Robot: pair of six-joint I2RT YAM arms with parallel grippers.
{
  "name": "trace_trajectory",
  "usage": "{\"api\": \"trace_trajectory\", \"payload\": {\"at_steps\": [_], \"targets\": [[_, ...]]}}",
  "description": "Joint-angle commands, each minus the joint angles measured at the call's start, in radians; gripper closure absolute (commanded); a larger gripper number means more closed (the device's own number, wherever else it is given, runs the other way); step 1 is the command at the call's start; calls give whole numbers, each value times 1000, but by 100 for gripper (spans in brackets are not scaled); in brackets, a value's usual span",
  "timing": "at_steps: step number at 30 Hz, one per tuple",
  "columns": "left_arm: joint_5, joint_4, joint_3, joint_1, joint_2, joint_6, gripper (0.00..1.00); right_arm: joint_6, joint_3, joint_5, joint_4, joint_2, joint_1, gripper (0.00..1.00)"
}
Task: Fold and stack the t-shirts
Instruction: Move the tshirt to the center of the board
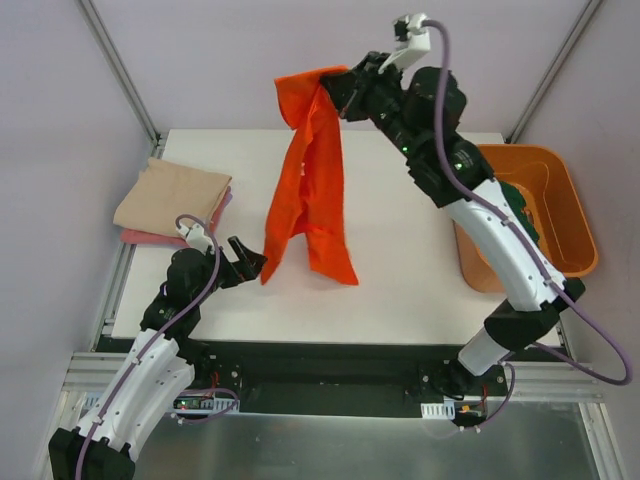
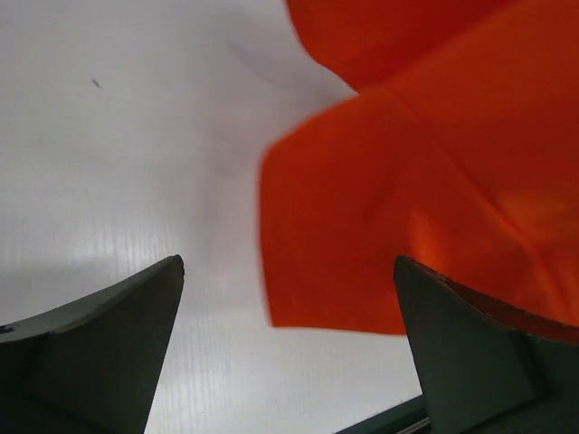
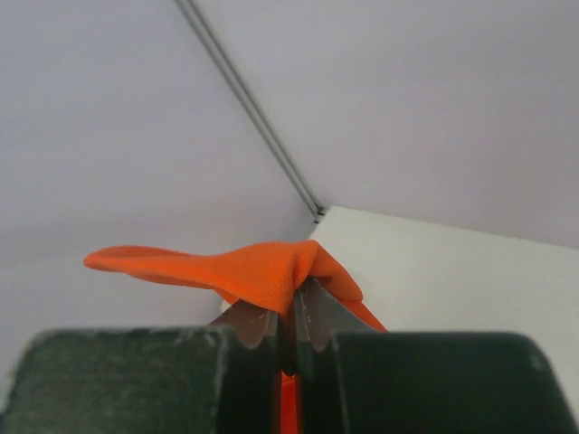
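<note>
My right gripper is shut on the bright orange t-shirt and holds it high above the back of the table, so it hangs down with its lower ends just above the table. The pinch shows in the right wrist view, with cloth draped over the fingertips. My left gripper is open just left of the shirt's lower left corner, with the cloth between and beyond its fingers. A folded beige t-shirt lies on a pink one at the table's left edge. A dark green shirt lies in the bin.
A rigid orange plastic bin stands at the table's right edge, partly behind my right arm. The white table spreads below the hanging shirt. Frame posts run up at the back left and back right corners.
</note>
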Motion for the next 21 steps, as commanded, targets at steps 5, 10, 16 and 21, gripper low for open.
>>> {"api": "trace_trajectory", "payload": {"at_steps": [5,10,16,21], "targets": [[-51,-58,45,5,16,-25,1,41,-580,309,152,-253,-65,99],[-57,-58,55,5,74,-17,1,113,-1109,142,173,-407,-287,93],[-104,-58,94,5,203,-45,1,31,-1337,25,149,-393,-442,53],[-158,-56,205,5,376,-74,1,-66,-1346,38,134,-401,-422,23]]}}
